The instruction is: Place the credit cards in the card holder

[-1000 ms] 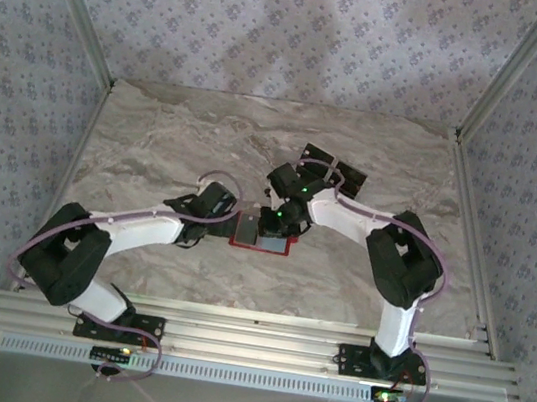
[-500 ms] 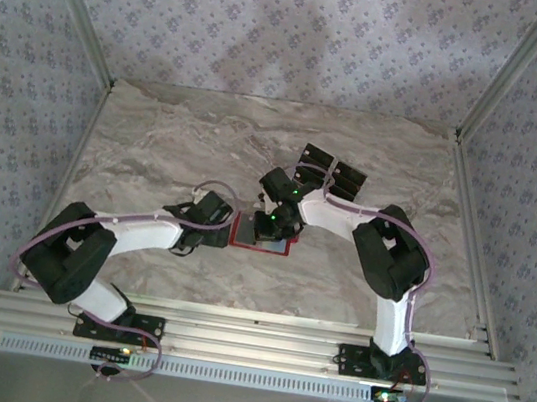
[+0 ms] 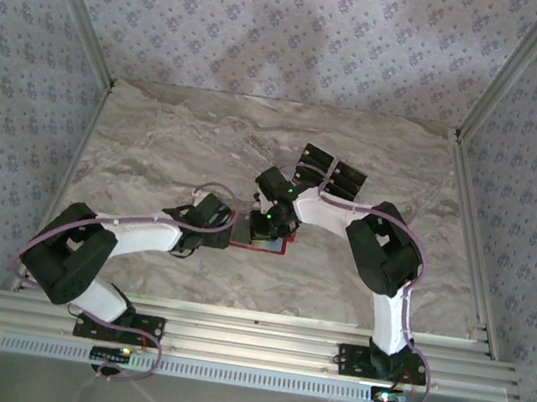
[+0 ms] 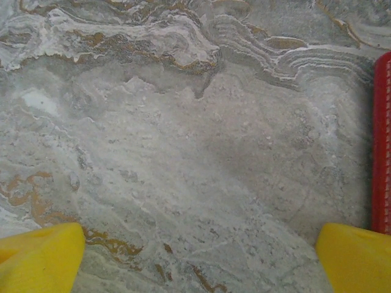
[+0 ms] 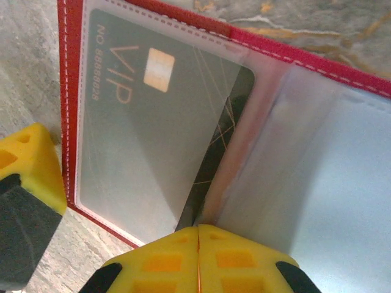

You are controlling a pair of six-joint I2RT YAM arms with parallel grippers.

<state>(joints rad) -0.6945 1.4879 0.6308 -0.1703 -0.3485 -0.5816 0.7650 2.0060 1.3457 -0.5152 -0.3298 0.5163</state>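
Note:
The red card holder (image 5: 256,38) lies open on the marble, showing its pale pockets. A black credit card (image 5: 229,125) marked VIP sits almost fully inside the left clear pocket, with a narrow black strip showing by the fold. My right gripper (image 5: 198,229) is shut, its yellow fingertips together right at that strip's lower end. In the top view the right gripper (image 3: 267,227) hovers over the card holder (image 3: 280,248). My left gripper (image 4: 198,256) is open over bare marble, and the card holder's red edge (image 4: 382,140) runs beside its right finger. More black cards (image 3: 333,176) lie behind.
The marble table (image 3: 156,144) has metal rails along its sides and patterned walls around it. The left arm's yellow finger (image 5: 30,165) rests by the card holder's left edge in the right wrist view. Both arms meet near the table's middle.
The right gripper has shifted left over the card holder, covering more of it. The left gripper has stayed at the holder's left edge.

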